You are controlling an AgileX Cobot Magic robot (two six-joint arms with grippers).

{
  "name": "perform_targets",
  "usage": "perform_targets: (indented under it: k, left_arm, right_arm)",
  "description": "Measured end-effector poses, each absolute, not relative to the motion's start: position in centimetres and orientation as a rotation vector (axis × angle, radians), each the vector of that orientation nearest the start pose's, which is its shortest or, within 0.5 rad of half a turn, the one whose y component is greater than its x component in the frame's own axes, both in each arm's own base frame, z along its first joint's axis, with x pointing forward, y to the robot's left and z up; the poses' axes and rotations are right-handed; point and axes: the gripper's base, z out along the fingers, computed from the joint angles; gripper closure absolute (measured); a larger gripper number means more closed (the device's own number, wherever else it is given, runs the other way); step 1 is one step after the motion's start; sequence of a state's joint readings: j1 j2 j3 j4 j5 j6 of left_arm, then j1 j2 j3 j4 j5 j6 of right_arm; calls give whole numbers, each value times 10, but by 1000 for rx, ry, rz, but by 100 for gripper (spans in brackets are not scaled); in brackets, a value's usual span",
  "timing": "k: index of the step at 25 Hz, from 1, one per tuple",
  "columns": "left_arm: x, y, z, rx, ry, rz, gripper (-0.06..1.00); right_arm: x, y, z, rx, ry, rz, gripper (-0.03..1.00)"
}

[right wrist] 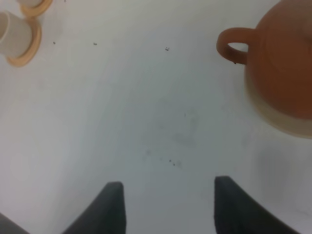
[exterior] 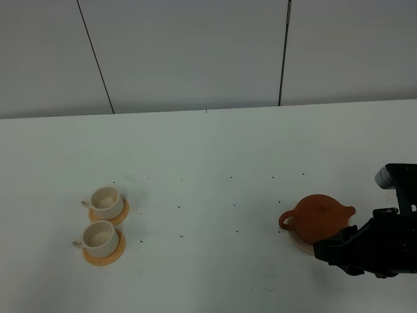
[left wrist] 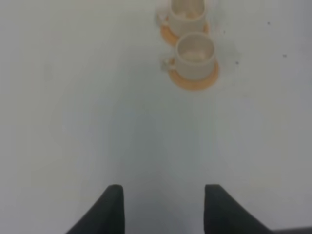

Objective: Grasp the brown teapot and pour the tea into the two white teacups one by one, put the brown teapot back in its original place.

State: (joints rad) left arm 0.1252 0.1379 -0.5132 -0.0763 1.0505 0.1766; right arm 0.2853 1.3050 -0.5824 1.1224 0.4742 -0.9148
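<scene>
1. The teapot [exterior: 319, 217] sits upright on the disc [exterior: 296, 244], at the right side of the table [exterior: 215, 150] in the high view.
2. Its handle [exterior: 285, 222] faces toward the cups and its spout [exterior: 350, 210] points the opposite way.
3. The far cup [exterior: 105, 202] and the near cup [exterior: 100, 238] stand at the left of the table, well apart from the teapot.
4. Each cup rests on an orange coaster [exterior: 104, 259], with its small side handle turned toward the left edge. The two coasters lie close together, but whether they touch cannot be told.
5. Both cups look pale inside, and whether either holds tea cannot be told.
6. The right gripper [right wrist: 168, 207] has its fingers [right wrist: 114, 207] part open with nothing between them. It hangs over bare table near the teapot's handle side and touches neither the teapot nor the disc.
7. In the high view the right arm [exterior: 374, 248] reaches in from the lower right, and its black body covers the near right edge of the disc.
8. The left gripper [left wrist: 163, 207] is also part open and empty. It is over bare table with both cups ahead of it and well apart from its tips.
</scene>
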Motion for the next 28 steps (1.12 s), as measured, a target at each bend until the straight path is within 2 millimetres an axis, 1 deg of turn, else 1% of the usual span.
perform_targets:
  k: [4, 6, 15, 28]
  left_arm:
    - [-1, -6, 282, 55, 2047, 97, 50]
    - [-6, -7, 282, 59, 2019, 99, 50]
    - [-7, -6, 282, 193, 2002, 14, 50]
    - [-7, -6, 282, 195, 2002, 13, 50]
  right_arm:
    - [212, 101, 212, -349, 2424, 715, 56]
    - [212, 101, 212, -349, 2424, 715, 56]
    - [212, 101, 212, -349, 2424, 715, 56]
    - [212, 102, 213, -322, 2423, 740, 56]
